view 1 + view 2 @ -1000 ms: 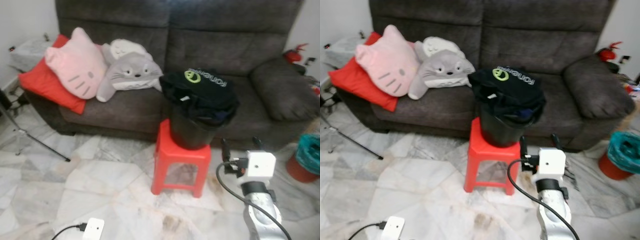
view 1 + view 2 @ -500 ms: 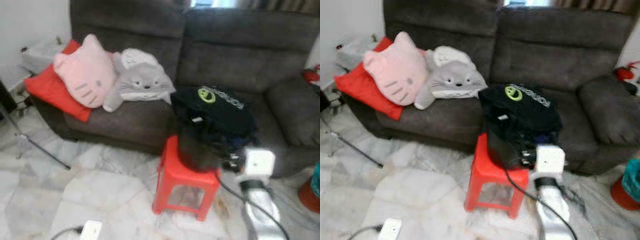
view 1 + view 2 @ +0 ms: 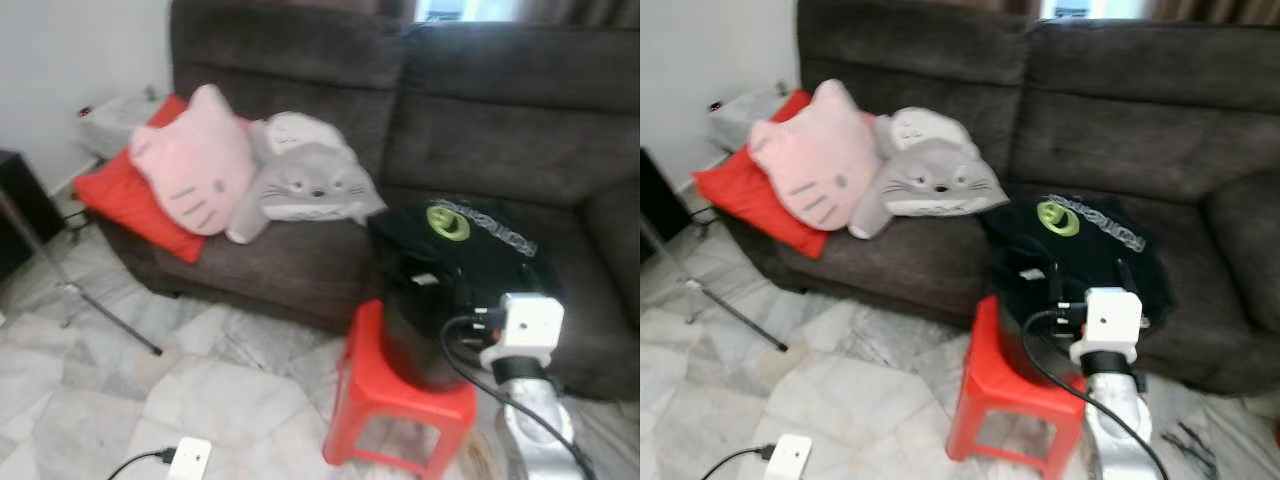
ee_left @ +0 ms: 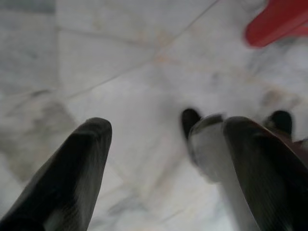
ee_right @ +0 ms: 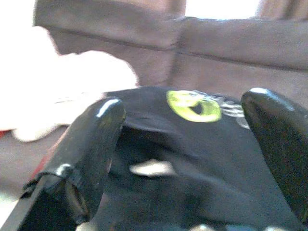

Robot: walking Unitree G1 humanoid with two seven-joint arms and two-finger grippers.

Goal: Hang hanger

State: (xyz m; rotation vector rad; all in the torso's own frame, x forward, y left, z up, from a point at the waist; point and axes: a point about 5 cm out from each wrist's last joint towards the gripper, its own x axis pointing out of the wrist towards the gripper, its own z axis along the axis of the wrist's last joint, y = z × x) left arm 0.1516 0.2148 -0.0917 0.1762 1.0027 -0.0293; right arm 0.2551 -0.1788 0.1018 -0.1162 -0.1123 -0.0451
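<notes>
We hold our right gripper (image 5: 187,159), fingers spread wide and empty, just short of the black garment (image 3: 1080,250) heaped over the bin (image 3: 415,340) (no hanger visible yet), so next we must reach in and find one.

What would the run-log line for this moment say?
right tool: open, raised at black shirt draped over bucket on red stool | left tool: open, over floor | hanger: unseen

Soft daylight — motion blur, washed-out highlights
</notes>
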